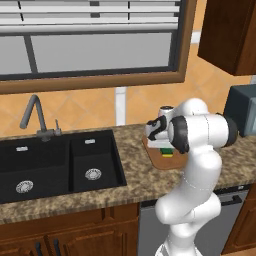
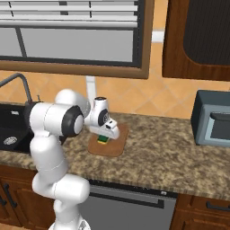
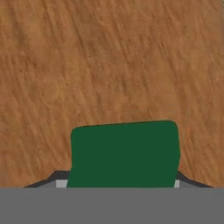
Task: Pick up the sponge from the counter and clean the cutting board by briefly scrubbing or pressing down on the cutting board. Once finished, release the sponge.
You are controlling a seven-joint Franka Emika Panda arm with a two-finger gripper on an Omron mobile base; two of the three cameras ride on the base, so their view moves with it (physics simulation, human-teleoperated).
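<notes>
The small rectangular sponge with a dark green top over a yellow layer point(image 2: 103, 139) is being held in the robot's two-finger hand point(image 2: 104, 137), jaws spread wide around it, and is being pressed against the flat reddish-brown wooden cutting board point(image 2: 117, 143). In the hand view the sponge's green top point(image 3: 124, 154) is being cut off at the bottom, and the fingertips are being shown on either side of it; wood grain point(image 3: 109, 61) is being seen all around. In the left base view the sponge point(image 1: 167, 152) is being largely covered by the white arm, with just a sliver of green and yellow being shown, and the board's right part point(image 1: 162, 161) is being hidden by the arm as well. No writing or label is being made out anywhere.

The board is lying on the brown-and-beige speckled granite tabletop point(image 2: 170, 152), between the black double sink point(image 1: 60, 165) on the left and the dark grey microwave point(image 2: 212, 119) on the right, which is being cropped by the frame edge. Bare tabletop is being left open to the right of the board and toward the near edge.
</notes>
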